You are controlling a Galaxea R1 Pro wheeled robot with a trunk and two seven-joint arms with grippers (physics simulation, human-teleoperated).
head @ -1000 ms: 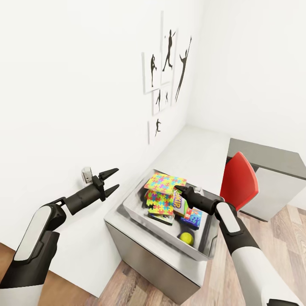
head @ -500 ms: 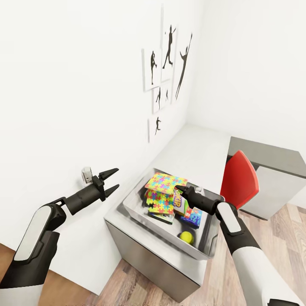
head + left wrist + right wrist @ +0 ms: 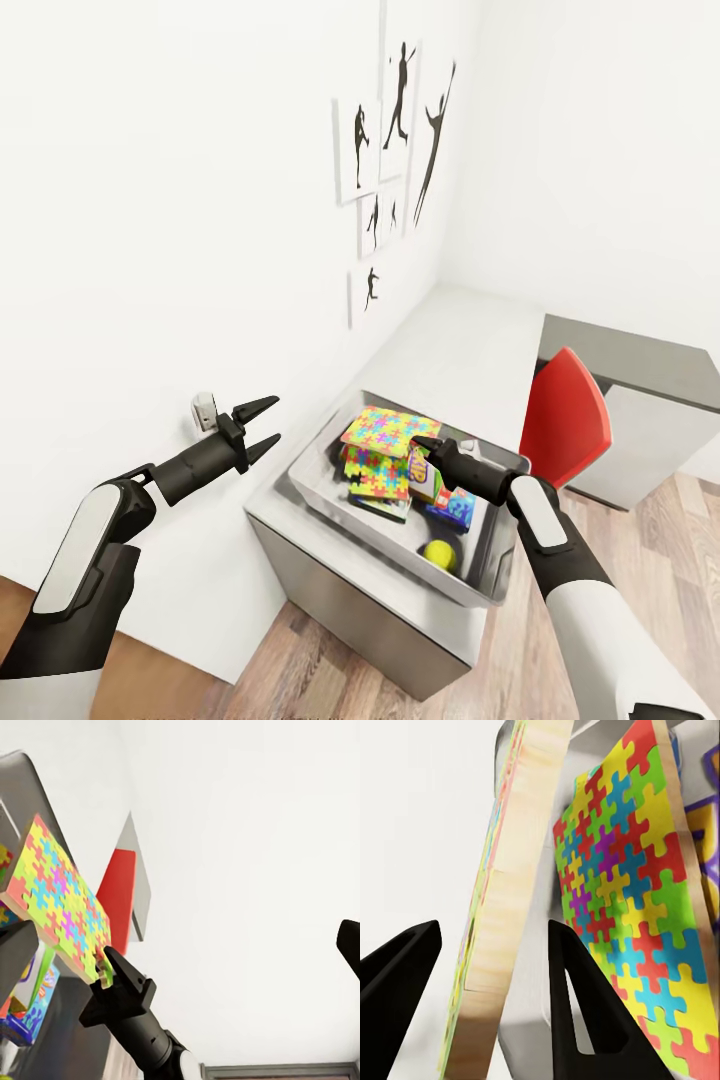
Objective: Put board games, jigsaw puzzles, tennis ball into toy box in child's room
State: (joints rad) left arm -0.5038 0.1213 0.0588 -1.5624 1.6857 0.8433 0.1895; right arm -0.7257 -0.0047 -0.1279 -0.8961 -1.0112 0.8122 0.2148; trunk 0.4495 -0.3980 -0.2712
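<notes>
The toy box point(image 3: 312, 482) sits at the near end of the table point(image 3: 450, 340). Inside it lies one jigsaw puzzle point(image 3: 385, 432), with a second jigsaw puzzle point(image 3: 375, 475) held tilted over it. Beside them are the white-green SKIP-BO board game point(image 3: 428, 482), a blue board game point(image 3: 460, 508) and the tennis ball point(image 3: 438, 553). My right gripper point(image 3: 425, 446) holds the tilted puzzle by its wooden edge point(image 3: 499, 907). The lower puzzle point(image 3: 637, 922) lies just beyond. My left gripper point(image 3: 262, 425) hangs open near the wall, left of the box, holding nothing.
A red chair point(image 3: 565, 420) stands right of the table, with a dark grey cabinet point(image 3: 640, 385) behind it. Black silhouette pictures point(image 3: 395, 130) hang on the white wall. Wood-plank floor point(image 3: 300, 660) lies in front of the table.
The whole picture has shifted slightly, so the camera moved. Both arms and the held puzzle have moved with it, bringing the puzzle closer to the toys in the box.
</notes>
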